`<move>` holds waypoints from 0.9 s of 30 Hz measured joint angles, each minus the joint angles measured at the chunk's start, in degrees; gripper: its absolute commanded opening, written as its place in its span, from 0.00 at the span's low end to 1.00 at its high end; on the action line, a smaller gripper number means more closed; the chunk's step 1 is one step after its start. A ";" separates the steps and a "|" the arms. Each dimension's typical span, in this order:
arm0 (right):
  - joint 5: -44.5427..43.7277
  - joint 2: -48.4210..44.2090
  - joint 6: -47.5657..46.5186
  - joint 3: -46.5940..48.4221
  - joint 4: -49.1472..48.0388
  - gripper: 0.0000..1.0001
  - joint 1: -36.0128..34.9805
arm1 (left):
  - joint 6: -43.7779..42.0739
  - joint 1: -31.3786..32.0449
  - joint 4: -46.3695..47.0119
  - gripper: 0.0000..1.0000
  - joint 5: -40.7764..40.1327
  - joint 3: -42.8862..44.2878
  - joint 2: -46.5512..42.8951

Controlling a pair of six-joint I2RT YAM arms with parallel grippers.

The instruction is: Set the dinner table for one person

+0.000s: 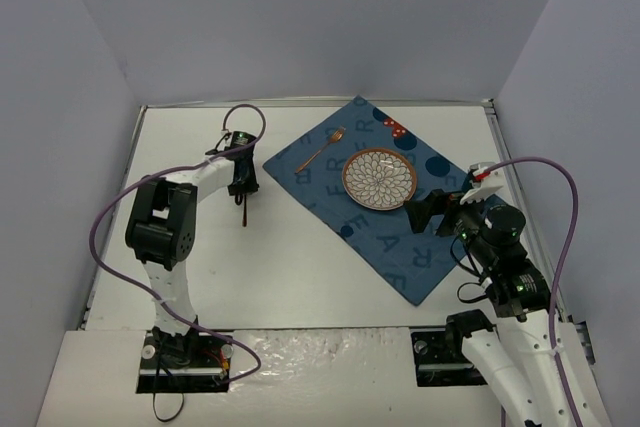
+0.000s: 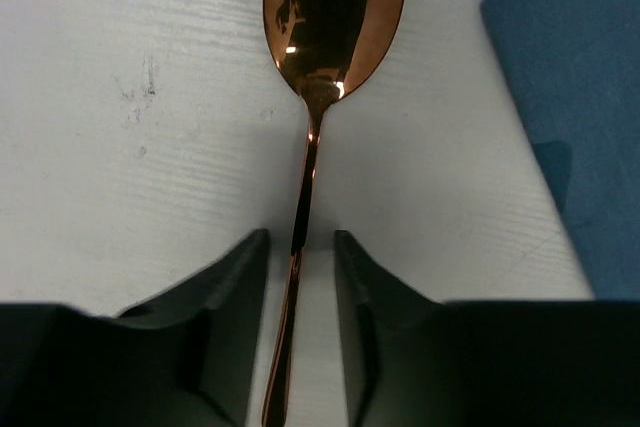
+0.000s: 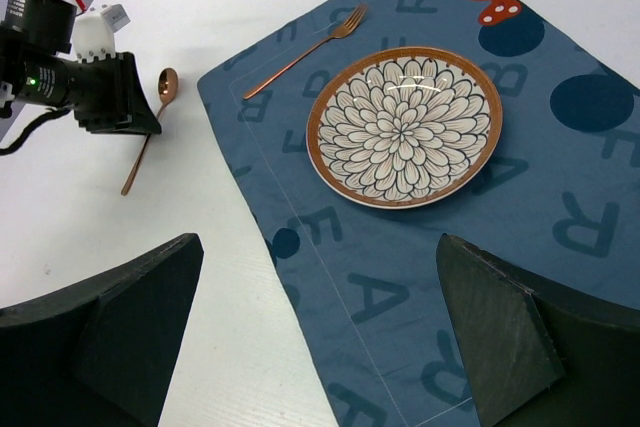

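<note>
A copper spoon point(image 2: 335, 7) lies on the white dinner table point(image 1: 300, 277), left of the blue letter-printed mat point(image 1: 400, 247). My left gripper point(image 2: 300, 237) straddles the spoon's handle with a small gap on each side, so it is open and low over the table. It also shows in the top view point(image 1: 243, 187). A flower-patterned plate point(image 1: 380, 179) and a copper fork point(image 1: 322, 150) lie on the mat. My right gripper point(image 3: 318, 247) is wide open and empty, above the mat just right of the plate point(image 3: 405, 127).
White walls close in the table on the left, back and right. The fork point(image 3: 305, 47) lies at the mat's far left edge. A red spotted print point(image 3: 492, 2) is at the mat's far corner. The spoon point(image 3: 150, 137) lies close to the mat's left corner.
</note>
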State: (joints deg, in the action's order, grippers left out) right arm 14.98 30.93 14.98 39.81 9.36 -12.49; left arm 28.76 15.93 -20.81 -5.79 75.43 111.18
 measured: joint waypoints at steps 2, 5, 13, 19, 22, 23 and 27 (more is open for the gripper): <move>0.00 -0.23 0.00 0.00 0.17 1.00 0.00 | 0.24 -0.16 0.51 0.05 0.29 0.21 0.32; 0.00 -0.46 0.00 0.00 0.48 1.00 0.00 | 0.34 -0.32 1.07 0.00 0.60 0.25 0.46; 0.00 -0.54 0.00 0.00 0.96 1.00 0.00 | 0.34 -0.25 1.21 0.00 1.02 -0.34 -0.09; -0.04 -0.61 -0.04 0.30 1.45 1.00 0.00 | -0.65 2.84 -3.36 0.00 1.04 -0.43 -2.50; -0.08 -1.08 -0.04 1.58 1.98 1.00 0.00 | -1.54 7.67 -6.60 0.00 0.90 2.14 -3.38; -0.17 -1.44 -0.06 2.15 2.17 1.00 0.00 | -1.73 9.67 -7.35 0.00 0.88 3.51 -3.47; -1.30 -3.98 -0.47 4.90 3.44 1.00 0.00 | -2.15 19.05 -9.84 0.00 0.61 11.21 -3.17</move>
State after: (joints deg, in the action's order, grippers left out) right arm 13.68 26.96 14.51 44.71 12.80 -12.49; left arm 26.61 34.98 -30.64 -5.18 86.64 108.01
